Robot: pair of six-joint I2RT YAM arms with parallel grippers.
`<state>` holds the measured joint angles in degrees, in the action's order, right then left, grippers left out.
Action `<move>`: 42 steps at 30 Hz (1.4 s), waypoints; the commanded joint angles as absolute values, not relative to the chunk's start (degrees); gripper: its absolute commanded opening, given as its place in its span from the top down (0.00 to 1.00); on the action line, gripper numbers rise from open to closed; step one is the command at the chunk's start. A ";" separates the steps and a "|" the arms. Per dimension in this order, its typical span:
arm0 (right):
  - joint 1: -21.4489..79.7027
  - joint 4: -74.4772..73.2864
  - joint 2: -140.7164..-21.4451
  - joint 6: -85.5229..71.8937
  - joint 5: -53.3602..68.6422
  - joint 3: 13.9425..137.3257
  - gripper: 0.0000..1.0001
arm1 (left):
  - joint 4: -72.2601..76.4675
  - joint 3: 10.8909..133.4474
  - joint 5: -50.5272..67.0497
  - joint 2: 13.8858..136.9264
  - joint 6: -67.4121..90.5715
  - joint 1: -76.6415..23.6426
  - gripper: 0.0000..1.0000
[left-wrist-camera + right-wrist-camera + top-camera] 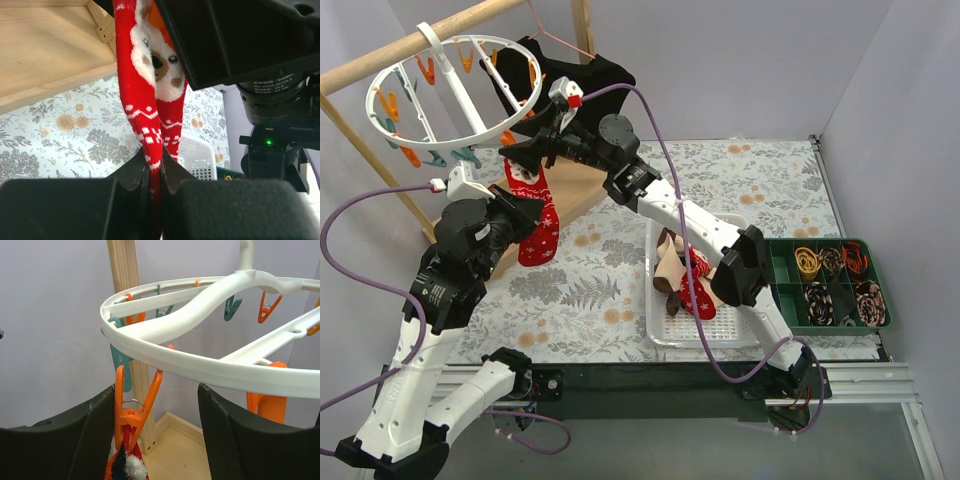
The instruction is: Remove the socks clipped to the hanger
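Note:
The white ring hanger (455,95) hangs from the wooden rack at top left, with orange and teal clips. One red sock with white patterns (538,225) hangs from an orange clip (131,407) on the ring (200,365). My left gripper (523,208) is shut on this sock's lower part (145,90), with the fingertips (155,165) pinching the fabric. My right gripper (520,150) is open, and its fingers stand on either side of the orange clip, which is close to the left finger (95,440). The other clips in view are empty.
A white basket (720,335) at centre right holds several socks (680,270), red and tan. A green compartment tray (830,285) lies at the right. A black T-shirt (570,80) on a pink wire hanger (560,40) hangs from the wooden rack (420,45).

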<state>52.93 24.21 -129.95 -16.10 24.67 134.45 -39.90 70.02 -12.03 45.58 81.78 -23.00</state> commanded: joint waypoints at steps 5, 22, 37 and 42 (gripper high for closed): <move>53.70 28.74 -131.22 -15.73 21.45 137.63 0.35 | -39.64 69.70 -9.93 45.00 80.33 -22.85 1.00; 53.96 29.44 -129.90 -16.43 20.13 136.06 0.99 | -42.10 66.89 -11.60 43.42 80.95 -22.85 1.00; 53.96 26.99 -125.60 -15.91 20.22 129.73 0.40 | -41.40 65.31 -10.46 42.54 82.00 -22.85 1.00; 53.88 23.30 -121.30 -15.38 19.51 125.96 0.19 | -39.47 63.90 -7.48 41.84 81.56 -22.85 1.00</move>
